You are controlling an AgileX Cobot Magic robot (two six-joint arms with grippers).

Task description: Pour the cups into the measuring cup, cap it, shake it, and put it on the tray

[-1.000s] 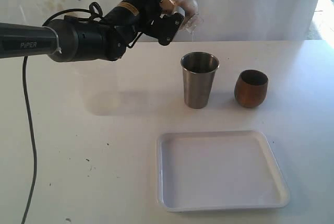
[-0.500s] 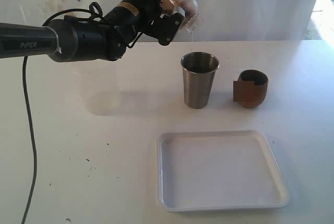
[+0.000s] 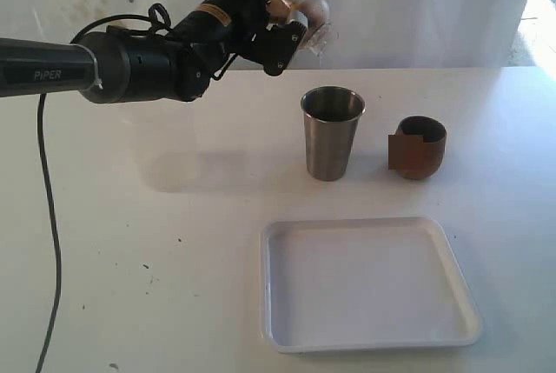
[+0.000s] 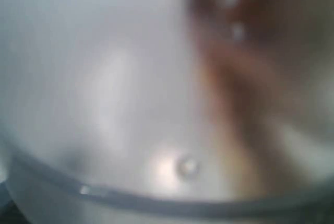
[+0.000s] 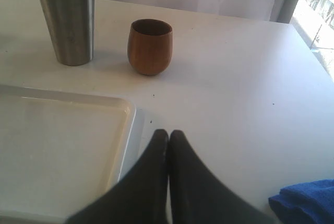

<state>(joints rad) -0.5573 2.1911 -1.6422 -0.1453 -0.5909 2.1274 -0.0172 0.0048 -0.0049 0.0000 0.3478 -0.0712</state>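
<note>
The tray [image 3: 365, 282] lies bare, well below the left jaws; those jaws stand wide around the tilted measuring cup [image 3: 311, 8], aloft and unmoved this past second, so the last drops seem to be pouring out; steel cup [image 3: 331, 134] and wooden cup [image 3: 419, 149] stand beneath; right jaws closed, empty.

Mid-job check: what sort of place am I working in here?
Probably an indoor robot test bench: a plain white table, a white drape behind it, and a cabled arm.
</note>
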